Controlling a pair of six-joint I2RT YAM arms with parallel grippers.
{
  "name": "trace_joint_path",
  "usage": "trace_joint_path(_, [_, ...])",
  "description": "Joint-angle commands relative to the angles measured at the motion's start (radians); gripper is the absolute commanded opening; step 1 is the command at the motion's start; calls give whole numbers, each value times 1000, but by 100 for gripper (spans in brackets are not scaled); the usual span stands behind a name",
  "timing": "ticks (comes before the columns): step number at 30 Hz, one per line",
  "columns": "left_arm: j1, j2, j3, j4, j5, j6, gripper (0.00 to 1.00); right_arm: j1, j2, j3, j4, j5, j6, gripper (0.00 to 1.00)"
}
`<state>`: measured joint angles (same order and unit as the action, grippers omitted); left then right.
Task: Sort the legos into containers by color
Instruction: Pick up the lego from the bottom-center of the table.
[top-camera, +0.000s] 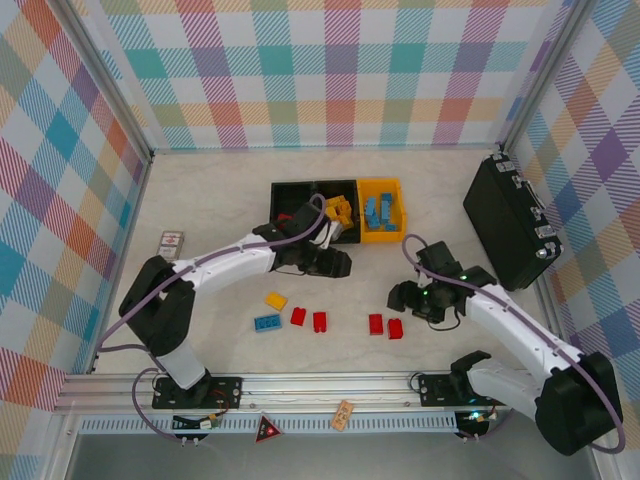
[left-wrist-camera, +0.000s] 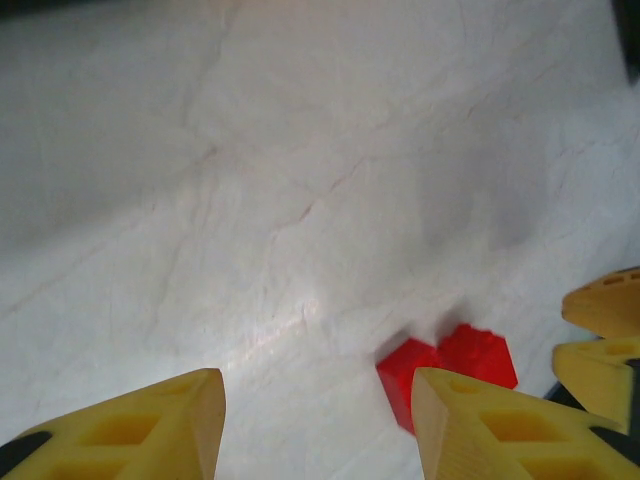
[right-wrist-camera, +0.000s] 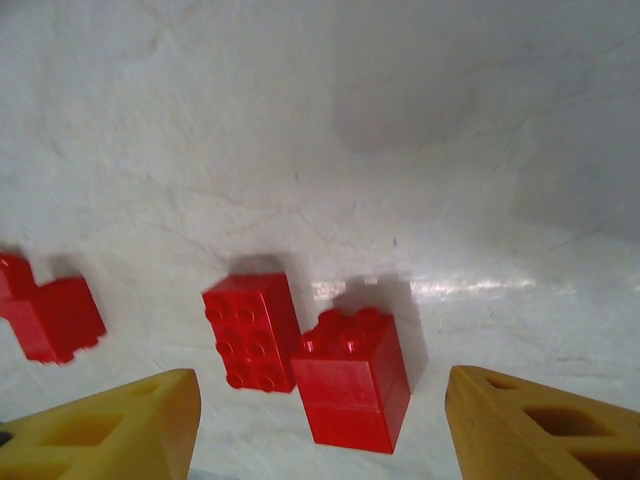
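Observation:
Loose legos lie on the white table: a yellow brick (top-camera: 275, 300), a blue brick (top-camera: 267, 322) and red bricks (top-camera: 298, 316) (top-camera: 320, 321) (top-camera: 376, 323) (top-camera: 395, 329). At the back stand two black containers (top-camera: 296, 190) (top-camera: 347, 186) and a yellow-orange container (top-camera: 383, 236), the last holding blue bricks. My right gripper (top-camera: 405, 297) (right-wrist-camera: 320, 412) hovers open over a tall red brick (right-wrist-camera: 355, 390), with a flat red brick (right-wrist-camera: 250, 330) beside it. My left gripper (top-camera: 335, 262) (left-wrist-camera: 315, 420) is open and empty. Two red bricks (left-wrist-camera: 445, 362) lie just past its right finger.
A large black hard case (top-camera: 510, 220) lies at the right wall. A small printed card (top-camera: 172, 242) sits at the left. Another red pair (right-wrist-camera: 50, 318) lies to the left of my right gripper. Plaid walls close in three sides.

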<state>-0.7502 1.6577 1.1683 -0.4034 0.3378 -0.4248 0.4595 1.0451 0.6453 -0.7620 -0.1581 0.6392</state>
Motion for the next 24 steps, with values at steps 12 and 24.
trace_joint_path(12, [-16, -113, -154, 35, 0, -67, 52, 152, 105, 2, -58, 90, 48, 60])
trace_joint_path(24, [-30, -87, -151, 36, -25, -89, 51, 187, 204, -10, 16, 108, 66, 46])
